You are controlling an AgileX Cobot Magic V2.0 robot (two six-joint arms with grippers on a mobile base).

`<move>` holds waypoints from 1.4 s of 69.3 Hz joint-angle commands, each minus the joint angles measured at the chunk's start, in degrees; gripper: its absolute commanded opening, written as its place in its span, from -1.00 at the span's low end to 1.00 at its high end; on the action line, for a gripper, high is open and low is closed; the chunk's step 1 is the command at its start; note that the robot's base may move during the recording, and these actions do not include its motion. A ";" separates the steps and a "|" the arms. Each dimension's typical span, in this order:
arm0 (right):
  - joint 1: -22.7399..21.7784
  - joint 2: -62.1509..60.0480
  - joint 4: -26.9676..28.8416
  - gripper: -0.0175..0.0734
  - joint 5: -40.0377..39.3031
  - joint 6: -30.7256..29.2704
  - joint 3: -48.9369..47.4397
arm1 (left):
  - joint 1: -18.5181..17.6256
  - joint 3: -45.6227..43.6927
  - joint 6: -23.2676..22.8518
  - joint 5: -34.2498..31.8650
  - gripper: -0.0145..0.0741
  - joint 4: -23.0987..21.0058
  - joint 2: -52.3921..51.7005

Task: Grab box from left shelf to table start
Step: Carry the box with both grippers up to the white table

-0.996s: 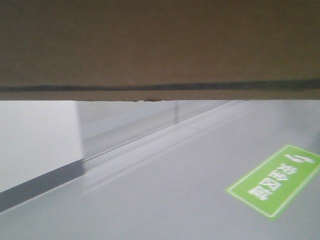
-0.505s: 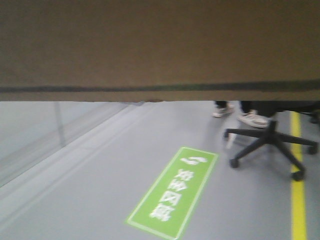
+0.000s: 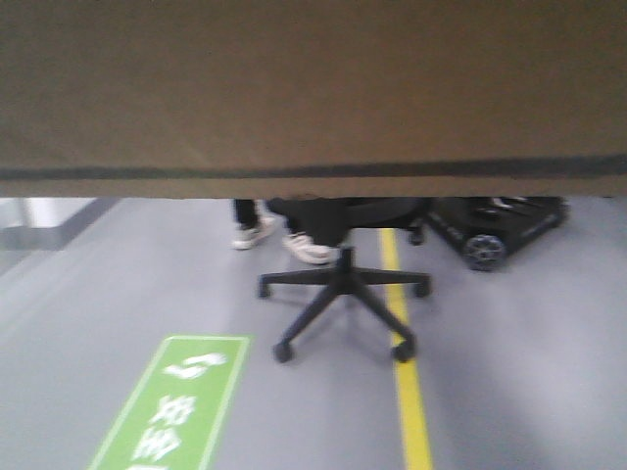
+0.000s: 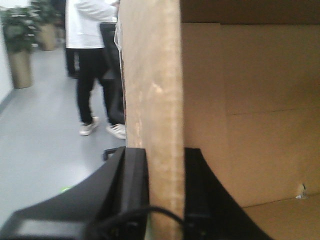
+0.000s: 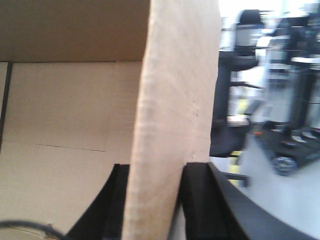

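Observation:
The tan cardboard box (image 3: 313, 88) fills the upper part of the front view, held off the floor. In the left wrist view my left gripper (image 4: 166, 175) is shut on the box's side wall (image 4: 152, 100), one black finger outside and one inside. In the right wrist view my right gripper (image 5: 152, 190) is shut on the opposite wall of the box (image 5: 175, 100) in the same way. The box's open inside (image 4: 250, 115) shows nothing in it. The left shelf and the table are out of view.
Below the box lie grey floor, a yellow line (image 3: 411, 392) and a green floor sign (image 3: 176, 406). A black office chair base (image 3: 338, 294) stands ahead, with a person's feet (image 3: 284, 240) behind it. A black wheeled cart (image 3: 490, 235) stands at right.
The scene under the box has swept leftwards in the front view: the glass wall left the view, the green sign slid left, and the chair, feet and yellow line came to the centre. The box stays gripped.

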 commanded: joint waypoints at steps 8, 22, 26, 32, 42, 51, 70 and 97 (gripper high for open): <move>-0.13 1.55 -2.49 -0.49 -10.02 -0.09 -1.46 | -0.97 -1.94 0.89 -9.78 -0.88 -2.41 0.89; -0.13 1.55 -2.49 -0.49 -10.02 -0.09 -1.46 | -0.97 -1.94 0.89 -9.78 -0.88 -2.41 0.89; -0.13 1.55 -2.49 -0.49 -10.02 -0.09 -1.46 | -0.97 -1.94 0.89 -9.78 -0.88 -2.41 0.89; -0.13 1.55 -2.49 -0.49 -10.02 -0.09 -1.46 | -0.97 -1.94 0.89 -9.78 -0.88 -2.41 0.89; -0.13 1.55 -2.49 -0.49 -10.02 -0.09 -1.46 | -0.97 -1.94 0.89 -9.78 -0.88 -2.41 0.89; -0.13 1.55 -2.49 -0.49 -10.02 -0.09 -1.46 | -0.97 -1.94 0.89 -9.78 -0.88 -2.41 0.89; -0.13 1.55 -2.49 -0.49 -10.02 -0.09 -1.46 | -0.97 -1.94 0.89 -9.78 -0.88 -2.41 0.89; -0.13 1.55 -2.49 -0.49 -10.02 -0.09 -1.46 | -0.97 -1.94 0.89 -9.78 -0.88 -2.41 0.89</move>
